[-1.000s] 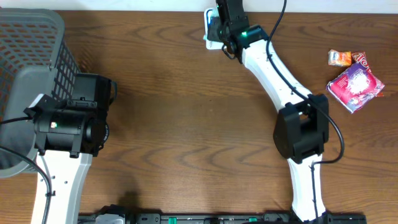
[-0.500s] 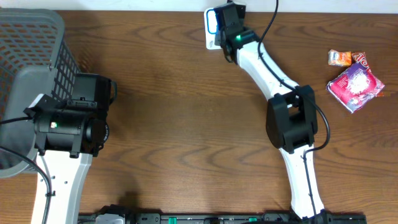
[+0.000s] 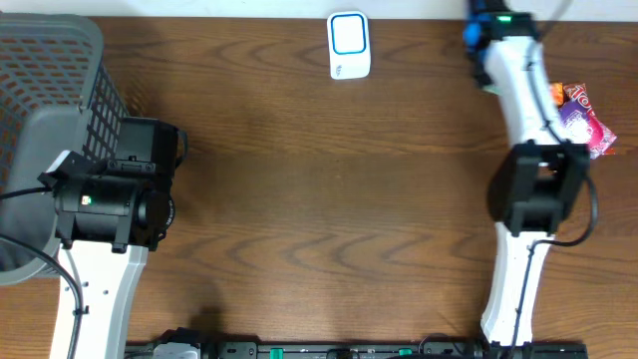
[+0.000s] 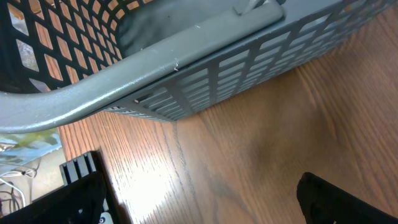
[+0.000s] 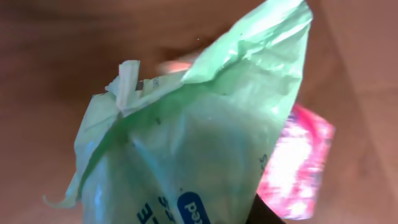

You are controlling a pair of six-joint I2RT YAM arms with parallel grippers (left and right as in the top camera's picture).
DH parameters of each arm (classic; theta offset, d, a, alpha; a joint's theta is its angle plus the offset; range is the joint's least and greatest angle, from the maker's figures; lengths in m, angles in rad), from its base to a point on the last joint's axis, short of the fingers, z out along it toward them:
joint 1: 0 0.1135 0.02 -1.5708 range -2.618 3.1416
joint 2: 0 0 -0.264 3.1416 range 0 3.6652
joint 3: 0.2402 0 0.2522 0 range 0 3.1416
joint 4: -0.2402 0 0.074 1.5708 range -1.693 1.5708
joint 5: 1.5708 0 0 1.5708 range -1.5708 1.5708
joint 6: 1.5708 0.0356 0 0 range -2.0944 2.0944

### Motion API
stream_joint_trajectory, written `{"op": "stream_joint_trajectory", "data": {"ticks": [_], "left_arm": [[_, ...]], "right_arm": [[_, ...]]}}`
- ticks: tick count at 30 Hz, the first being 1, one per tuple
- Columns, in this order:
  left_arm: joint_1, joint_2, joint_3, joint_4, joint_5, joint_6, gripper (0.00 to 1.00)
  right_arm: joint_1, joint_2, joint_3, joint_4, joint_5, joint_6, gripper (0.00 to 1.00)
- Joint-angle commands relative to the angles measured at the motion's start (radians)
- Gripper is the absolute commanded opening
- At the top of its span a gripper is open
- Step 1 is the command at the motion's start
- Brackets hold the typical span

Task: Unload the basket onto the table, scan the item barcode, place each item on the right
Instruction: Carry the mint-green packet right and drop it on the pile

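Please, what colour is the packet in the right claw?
The packet is pale green, clearest in the right wrist view.

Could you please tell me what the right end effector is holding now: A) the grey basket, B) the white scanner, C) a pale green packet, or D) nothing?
C: a crinkled pale green packet fills the right wrist view, up against the camera.

Overhead: straight down on the brown wooden worktop (image 3: pixel 319 179). Left wrist: high above the table, close against the grey plastic mesh basket (image 4: pixel 261 50) at the left edge, shared with overhead. Right wrist: tight on a crumpled green packet (image 5: pixel 186 143).
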Motion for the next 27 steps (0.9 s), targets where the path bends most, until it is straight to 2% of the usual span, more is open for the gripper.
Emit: {"op": "stream_joint_trajectory", "data": {"ticks": [1,3,5,6,9,11,16,22,26,27], "left_arm": [[0.004,0.004,-0.005,-0.003,-0.024,-0.005,0.98],[0.004,0.004,-0.005,-0.003,-0.024,-0.005,0.98],[0.004,0.004,-0.005,-0.003,-0.024,-0.005,0.98],[0.004,0.004,-0.005,-0.003,-0.024,-0.005,0.98],[0.004,0.004,-0.005,-0.003,-0.024,-0.005,0.98],[0.004,0.004,-0.005,-0.003,-0.024,-0.005,0.98],[0.004,0.004,-0.005,-0.003,-0.024,-0.005,0.98],[0.004,0.004,-0.005,-0.003,-0.024,-0.005,0.98],[0.004,0.004,-0.005,-0.003,-0.024,-0.005,0.98],[0.004,0.004,-0.005,-0.003,-0.024,-0.005,0.98]], "right_arm": [[-0.109,-0.028,-0.042,-0.013,-0.005,-0.023,0.35],[-0.154,-0.028,-0.045,-0.018,-0.055,-0.023,0.63],[-0.189,-0.029,-0.044,-0.029,-0.100,-0.023,0.76],[-0.202,-0.029,-0.043,-0.036,-0.118,-0.023,0.81],[-0.225,-0.029,-0.032,-0.075,-0.141,-0.022,0.87],[-0.229,-0.040,-0.019,-0.117,-0.141,-0.023,0.99],[-0.228,-0.141,-0.013,-0.159,-0.184,-0.005,0.99],[-0.226,-0.373,-0.013,-0.223,-0.358,-0.003,0.99],[-0.226,-0.545,-0.013,-0.322,-0.486,0.005,0.99],[-0.226,-0.605,-0.014,-0.377,-0.543,0.048,0.99]]}}
